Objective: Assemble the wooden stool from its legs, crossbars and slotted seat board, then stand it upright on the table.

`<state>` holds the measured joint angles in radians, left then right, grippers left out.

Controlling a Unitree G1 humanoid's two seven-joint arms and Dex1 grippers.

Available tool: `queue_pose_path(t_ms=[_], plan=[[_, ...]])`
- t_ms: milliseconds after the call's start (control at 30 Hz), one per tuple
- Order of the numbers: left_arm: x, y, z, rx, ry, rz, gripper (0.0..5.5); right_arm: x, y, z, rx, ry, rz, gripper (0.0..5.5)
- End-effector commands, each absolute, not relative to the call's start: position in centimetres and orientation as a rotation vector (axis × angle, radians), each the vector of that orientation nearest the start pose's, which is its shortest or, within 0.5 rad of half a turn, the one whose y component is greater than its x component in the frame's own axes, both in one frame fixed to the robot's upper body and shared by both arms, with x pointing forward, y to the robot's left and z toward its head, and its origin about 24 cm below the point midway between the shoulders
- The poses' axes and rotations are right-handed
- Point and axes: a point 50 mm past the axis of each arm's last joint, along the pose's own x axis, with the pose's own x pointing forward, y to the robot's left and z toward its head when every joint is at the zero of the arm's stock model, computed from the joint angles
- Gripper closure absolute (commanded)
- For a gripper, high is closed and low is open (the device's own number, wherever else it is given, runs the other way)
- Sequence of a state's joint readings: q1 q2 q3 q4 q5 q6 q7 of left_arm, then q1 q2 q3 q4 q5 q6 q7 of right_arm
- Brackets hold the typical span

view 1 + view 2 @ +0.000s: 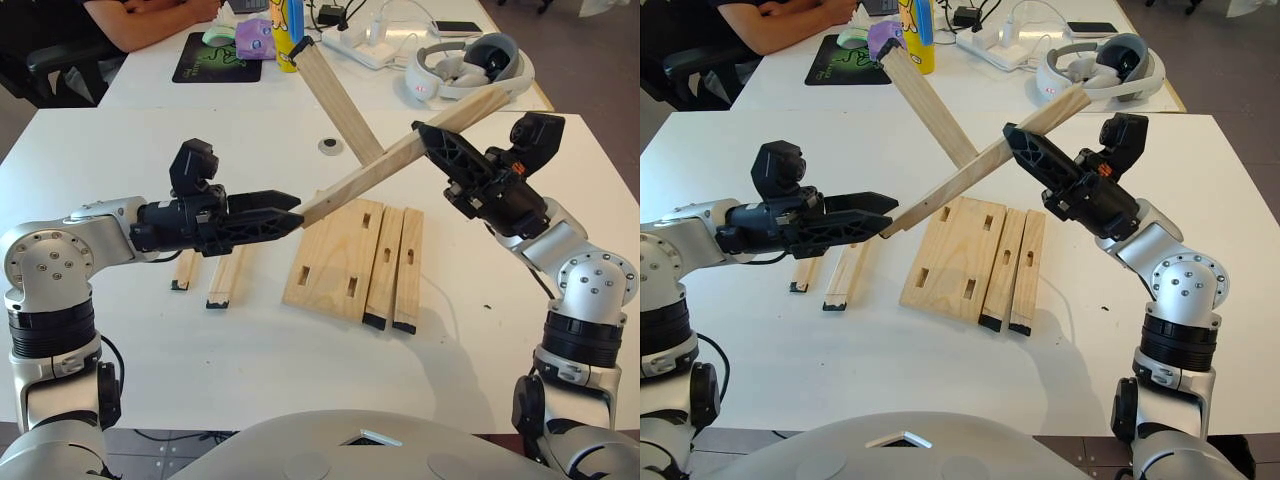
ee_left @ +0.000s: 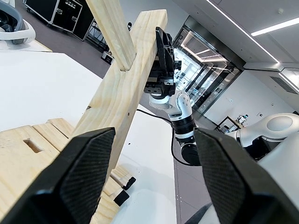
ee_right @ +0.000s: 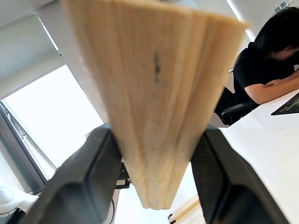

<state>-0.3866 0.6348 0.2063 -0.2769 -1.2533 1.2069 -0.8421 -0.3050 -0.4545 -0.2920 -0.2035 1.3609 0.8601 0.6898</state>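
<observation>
- White table (image 1: 250, 340) across the lower and middle frame, with a second white table (image 1: 150, 85) behind it along the top.
- Lying flat at lower centre: slotted seat board (image 1: 330, 255), with four rectangular slots showing.
- Just right of it, side by side and touching: two slotted slats (image 1: 385, 262), black-capped at their near ends.
- Left of centre, near each other on the tabletop: two shorter wooden pieces (image 1: 228, 275), partly hidden under the left arm.
- Left gripper (image 1: 296, 210) at centre left, above the table, fingers spread wide and clamping nothing; lower end of the long wooden bar (image 1: 370, 175) right at the fingertips.
- Long wooden bar raised off the table, slanting up toward the upper right.
- Right gripper (image 1: 435, 145) at upper right, fingers pressed against both faces of that bar near its upper end.
- Second wooden bar (image 1: 335, 100) joined by its end to the first's side in a T, reaching toward the top centre.
- Farther back: white headset (image 1: 465, 65), yellow bottle (image 1: 288, 30), dark mouse pad (image 1: 215, 55).
</observation>
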Motion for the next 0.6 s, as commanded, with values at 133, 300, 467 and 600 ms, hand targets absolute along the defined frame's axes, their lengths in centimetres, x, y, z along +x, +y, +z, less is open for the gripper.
queue_pose_path(t_ms=[133,300,467,600], plan=[[23.46,16.8,18.45,-0.49,0.364,-1.402,2.38,24.78,-18.36,18.43,0.77,-0.07,1.199,3.44],[23.38,16.7,18.46,-0.489,0.364,-1.405,2.38,24.62,-18.47,18.44,0.769,-0.071,1.197,3.44],[23.31,16.56,18.44,-0.488,0.365,-1.407,2.38,24.45,-18.61,18.42,0.768,-0.072,1.195,3.44],[23.25,16.46,18.41,-0.489,0.367,-1.41,2.38,24.28,-18.72,18.38,0.769,-0.073,1.192,3.44]])
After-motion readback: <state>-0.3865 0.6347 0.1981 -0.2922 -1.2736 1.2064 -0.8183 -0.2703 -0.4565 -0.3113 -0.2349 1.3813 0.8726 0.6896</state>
